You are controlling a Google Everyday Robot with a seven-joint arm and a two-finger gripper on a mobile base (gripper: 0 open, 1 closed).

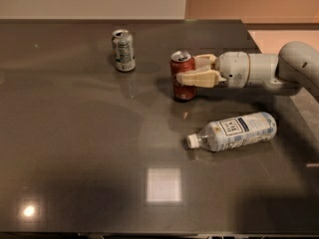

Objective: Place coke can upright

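The coke can (180,66), red with a silver top, stands upright on the dark table (75,133), right of centre. My gripper (188,69) reaches in from the right and is opening around the can. One cream finger (199,78) crosses the can's front side. The other finger (205,60) sits behind the can. The can's base appears to touch the table.
A white-and-green can (123,50) stands upright at the back, left of the coke can. A clear water bottle (233,131) lies on its side in front of my arm, cap pointing left. The table's right edge (299,108) runs under the arm.
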